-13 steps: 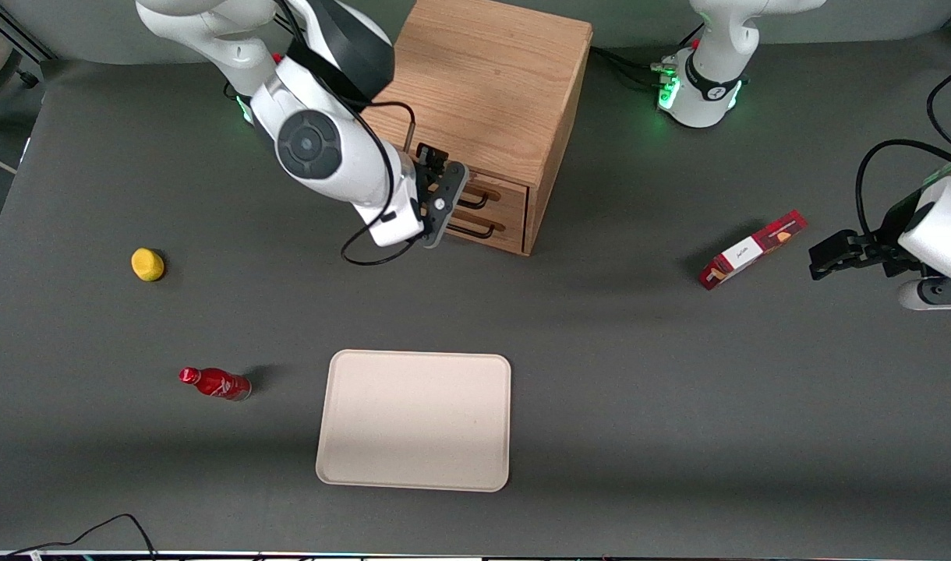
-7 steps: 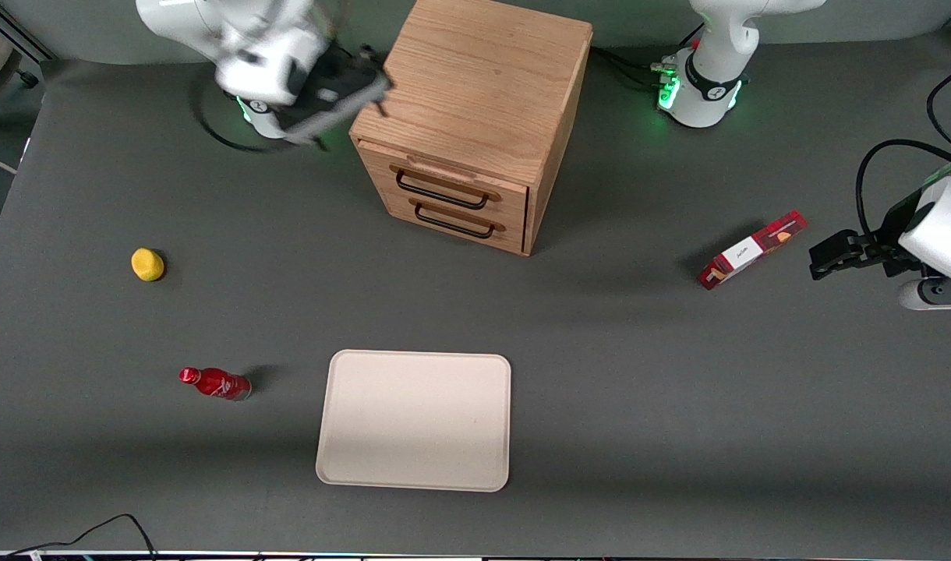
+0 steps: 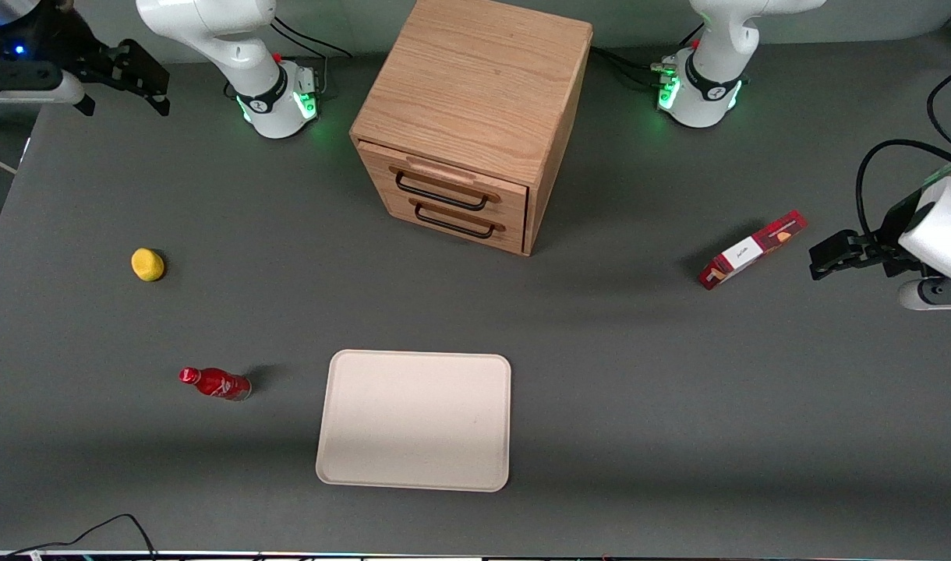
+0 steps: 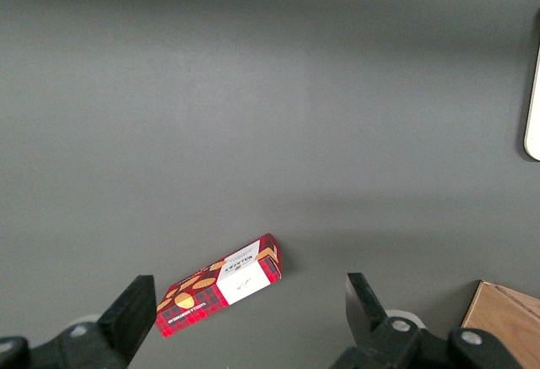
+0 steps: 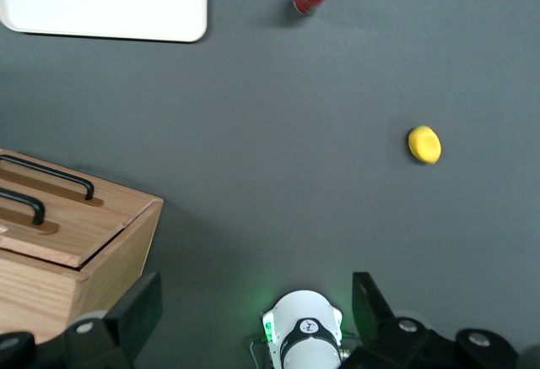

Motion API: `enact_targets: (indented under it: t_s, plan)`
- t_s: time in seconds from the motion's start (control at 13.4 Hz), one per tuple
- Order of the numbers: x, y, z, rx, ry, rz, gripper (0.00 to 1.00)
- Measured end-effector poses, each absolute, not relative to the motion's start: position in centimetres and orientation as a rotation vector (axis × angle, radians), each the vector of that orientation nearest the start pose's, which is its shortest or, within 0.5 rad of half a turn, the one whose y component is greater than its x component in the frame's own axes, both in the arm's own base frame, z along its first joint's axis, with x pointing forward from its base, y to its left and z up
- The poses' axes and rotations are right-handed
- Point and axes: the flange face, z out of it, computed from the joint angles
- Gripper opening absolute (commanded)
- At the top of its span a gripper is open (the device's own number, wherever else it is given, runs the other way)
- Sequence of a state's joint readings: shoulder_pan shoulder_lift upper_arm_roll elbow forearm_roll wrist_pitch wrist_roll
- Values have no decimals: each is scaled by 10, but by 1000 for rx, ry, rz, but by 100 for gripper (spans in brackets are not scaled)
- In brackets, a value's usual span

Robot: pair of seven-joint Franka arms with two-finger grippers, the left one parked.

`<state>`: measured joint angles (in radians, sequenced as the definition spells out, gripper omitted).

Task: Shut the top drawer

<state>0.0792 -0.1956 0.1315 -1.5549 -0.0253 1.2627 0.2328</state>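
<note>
The wooden cabinet (image 3: 475, 86) stands at the back middle of the table. Its top drawer (image 3: 452, 181), light oak with a black wire handle (image 3: 441, 197), sits pushed in, its front about level with the lower drawer (image 3: 460, 222) beneath it. My right gripper (image 3: 121, 84) hangs high above the table's corner at the working arm's end, well away from the cabinet, open and holding nothing. In the right wrist view the gripper (image 5: 253, 318) frames the arm's own base (image 5: 308, 339), with the cabinet (image 5: 67, 234) and both black handles off to the side.
A cream tray (image 3: 343, 467) lies near the front edge. A red bottle (image 3: 214, 383) lies on its side and a yellow fruit (image 3: 147, 264) sits toward the working arm's end. A red box (image 3: 752, 249) lies toward the parked arm's end.
My gripper has left the drawer fronts, risen and swung out to the table's corner at the working arm's end. Both drawer fronts are now uncovered.
</note>
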Motion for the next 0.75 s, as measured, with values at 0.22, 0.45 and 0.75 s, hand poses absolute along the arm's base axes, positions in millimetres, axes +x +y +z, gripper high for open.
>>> enact_targets:
  t_s: [0.22, 0.45, 0.75]
  plan:
    - [463, 61, 674, -3174, 180, 110, 100]
    - [471, 40, 634, -3152, 238, 41, 100]
    - [472, 14, 614, -3132, 314, 35, 100]
